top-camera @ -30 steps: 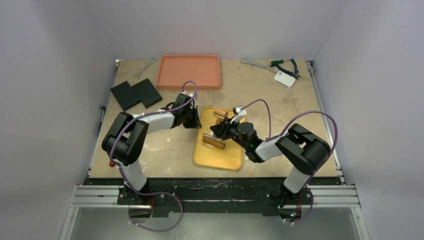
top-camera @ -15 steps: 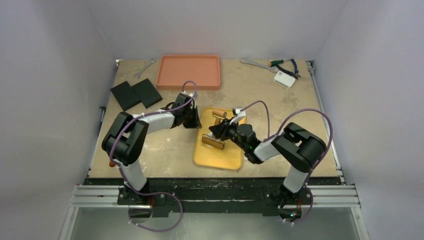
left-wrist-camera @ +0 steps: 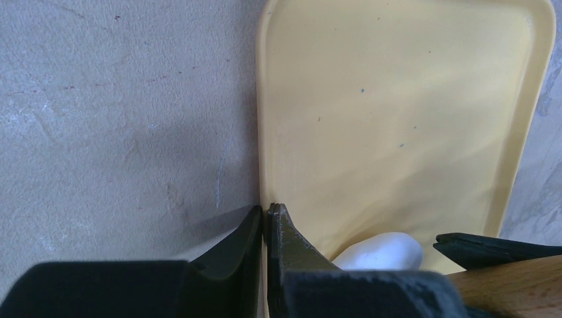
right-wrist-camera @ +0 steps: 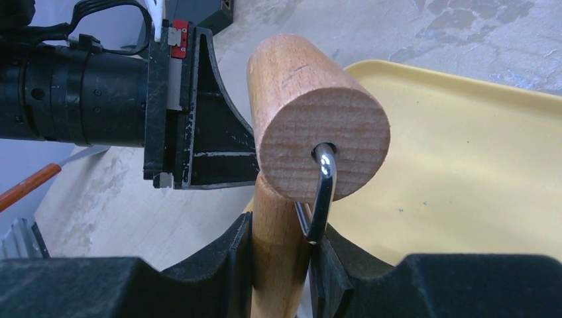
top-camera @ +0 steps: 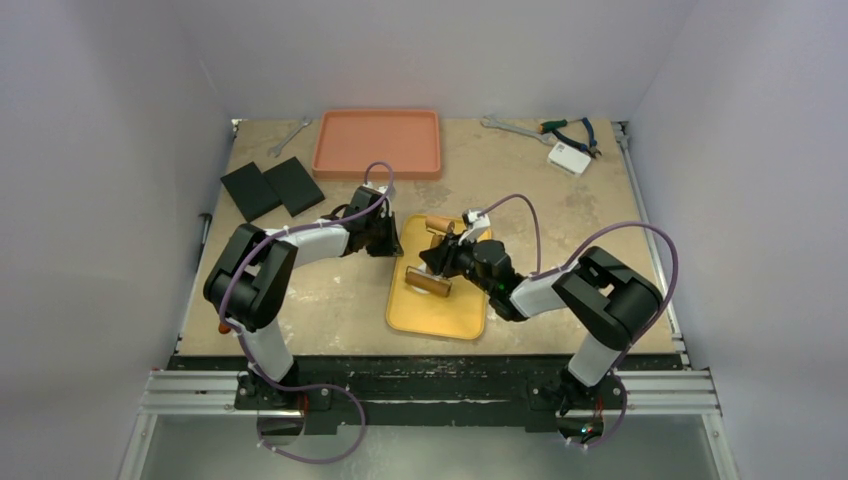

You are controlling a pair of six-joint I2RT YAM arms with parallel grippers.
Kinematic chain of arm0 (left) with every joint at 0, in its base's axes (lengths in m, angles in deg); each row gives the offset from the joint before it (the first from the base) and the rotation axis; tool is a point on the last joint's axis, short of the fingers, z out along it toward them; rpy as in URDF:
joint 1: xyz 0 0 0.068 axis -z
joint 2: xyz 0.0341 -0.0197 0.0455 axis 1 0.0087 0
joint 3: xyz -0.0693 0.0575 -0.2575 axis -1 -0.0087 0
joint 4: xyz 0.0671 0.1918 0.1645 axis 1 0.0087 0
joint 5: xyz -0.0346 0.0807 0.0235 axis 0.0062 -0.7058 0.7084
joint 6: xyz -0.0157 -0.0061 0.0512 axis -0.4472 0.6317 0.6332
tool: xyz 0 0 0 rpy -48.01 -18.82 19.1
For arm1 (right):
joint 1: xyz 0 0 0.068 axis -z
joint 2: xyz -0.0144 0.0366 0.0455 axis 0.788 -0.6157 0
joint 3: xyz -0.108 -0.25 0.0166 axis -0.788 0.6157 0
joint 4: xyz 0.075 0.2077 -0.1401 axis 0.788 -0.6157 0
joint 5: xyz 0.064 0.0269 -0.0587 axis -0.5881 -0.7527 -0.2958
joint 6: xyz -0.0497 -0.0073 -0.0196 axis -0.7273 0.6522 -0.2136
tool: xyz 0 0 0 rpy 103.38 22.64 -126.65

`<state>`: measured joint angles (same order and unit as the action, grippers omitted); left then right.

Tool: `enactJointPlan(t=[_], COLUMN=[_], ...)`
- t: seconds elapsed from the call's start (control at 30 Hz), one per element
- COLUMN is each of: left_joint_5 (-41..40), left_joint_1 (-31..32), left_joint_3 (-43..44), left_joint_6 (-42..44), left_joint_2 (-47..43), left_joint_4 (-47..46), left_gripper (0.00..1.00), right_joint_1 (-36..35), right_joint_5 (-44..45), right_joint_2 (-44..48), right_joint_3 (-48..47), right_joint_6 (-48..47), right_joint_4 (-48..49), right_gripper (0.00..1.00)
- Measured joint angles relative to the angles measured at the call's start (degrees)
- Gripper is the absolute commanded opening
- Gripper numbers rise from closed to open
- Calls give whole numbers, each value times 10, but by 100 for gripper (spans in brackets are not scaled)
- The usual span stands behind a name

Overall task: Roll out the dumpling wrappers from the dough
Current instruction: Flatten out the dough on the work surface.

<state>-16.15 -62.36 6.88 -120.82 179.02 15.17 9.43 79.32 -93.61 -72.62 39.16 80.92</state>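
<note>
Right, we see the left gripper (left-wrist-camera: 266, 213) with its jaws squeezed together on the left rim of the yellow tray (left-wrist-camera: 397, 99). One finger is on the table (left-wrist-camera: 119, 119) side and one is inside, close to the tray's far-left corner. Just inside that rim, right beside the inner finger, lies the white dough piece (left-wrist-camera: 381, 252), a smooth rounded lump, partly hidden in the left wrist view.

Across the tray we have the right gripper (right-wrist-camera: 281, 245), jaws part-way open and clamped on the wooden handle of the rolling pin (right-wrist-camera: 318, 119). The roller's round end face shows in the right wrist view, and a bent metal wire runs from its centre hole down towards the handle. From above, the roller lies over the tray's left half. Whether roller meets dough, we cannot tell.

At the table's far edge sits the orange tray (top-camera: 377, 143). Two black pads (top-camera: 270, 188) lie towards the far-left corner, with a wrench (top-camera: 510, 126), pliers (top-camera: 572, 130) and a white box (top-camera: 568, 157) towards the far-right corner.
</note>
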Motion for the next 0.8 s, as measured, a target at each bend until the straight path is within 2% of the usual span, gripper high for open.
enactJointPlan(t=[0.17, 0.43, 0.6, 0.8], left_joint_5=[0, 0, 0, 0], left_joint_1=[0, 0, 0, 0], left_joint_3=[0, 0, 0, 0], left_joint_6=[0, 0, 0, 0], left_joint_2=[0, -1, -1, -1], left_joint_4=[0, 3, 3, 3], left_gripper=[0, 0, 0, 0], right_joint_1=[-16, -51, -58, -24], right_joint_5=[9, 31, 26, -2], right_joint_2=[-2, -26, -16, 13], right_joint_3=[2, 30, 27, 18], right_joint_6=[-2, 24, 23, 8], right_joint_4=[5, 82, 59, -4], right_gripper=[0, 0, 0, 0])
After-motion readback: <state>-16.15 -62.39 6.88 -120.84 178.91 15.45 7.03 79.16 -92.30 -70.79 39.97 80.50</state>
